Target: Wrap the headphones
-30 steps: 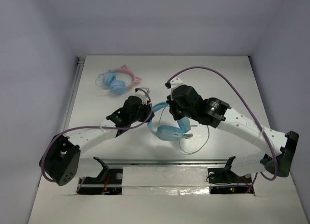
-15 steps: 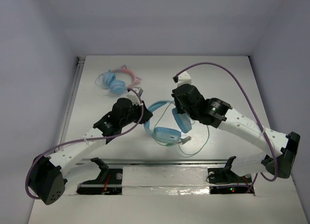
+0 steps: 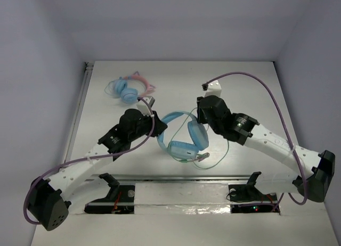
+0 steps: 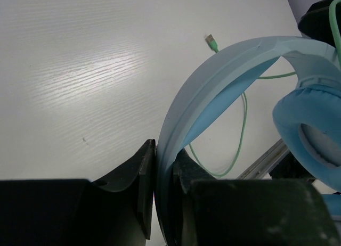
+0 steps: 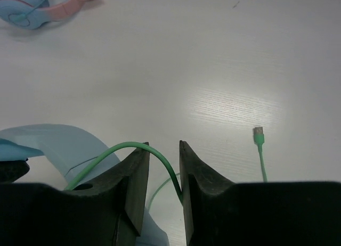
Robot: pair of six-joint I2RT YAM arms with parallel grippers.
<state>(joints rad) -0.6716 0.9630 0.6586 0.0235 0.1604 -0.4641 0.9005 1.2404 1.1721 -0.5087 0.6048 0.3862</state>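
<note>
Noting the pale-green cable (image 5: 125,146) lying in loose loops on the table (image 3: 250,91), just in front of the headphones (image 3: 184,145). Finding the headphones themselves mid-table between both arms, ear cups toward the front, band arching to the rear. Recording the left gripper (image 4: 162,161) clamping the left side of that band, fingers pressing on both faces. Recording the right gripper (image 5: 163,150) hanging at the headphones' right rear, jaws standing narrowly parted, cable threading through the gap. Observing the smaller cat-ear headphones (image 3: 129,89) lying well beyond the headphones, to the rear left, touching neither arm.
</note>
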